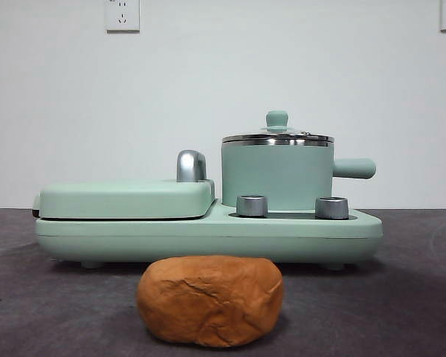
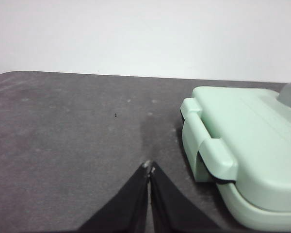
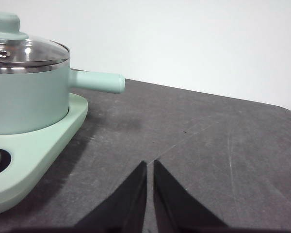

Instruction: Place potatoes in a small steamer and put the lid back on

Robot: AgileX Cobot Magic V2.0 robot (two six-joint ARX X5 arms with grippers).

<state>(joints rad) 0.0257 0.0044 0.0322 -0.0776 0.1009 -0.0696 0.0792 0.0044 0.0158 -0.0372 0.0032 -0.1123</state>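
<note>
One large orange-brown bread loaf with a cracked crust lies on the dark table in front of the appliance. The small steamer (image 1: 276, 177), a mint-green pot with a side handle, stands on the right of the base and shows in the right wrist view too (image 3: 26, 97). The glass lid (image 1: 277, 134) with its green knob sits on the pot (image 3: 24, 51). My left gripper (image 2: 149, 168) is shut over bare table beside the grill plate's end. My right gripper (image 3: 150, 164) is shut over bare table, off to the side of the pot's handle. Neither gripper shows in the front view.
A flat mint-green hinged grill plate (image 1: 126, 199) fills the left of the appliance base (image 1: 208, 234), also seen from the left wrist (image 2: 247, 155). Two steel dials (image 1: 252, 205) stand in front of the pot. A wall with sockets is behind.
</note>
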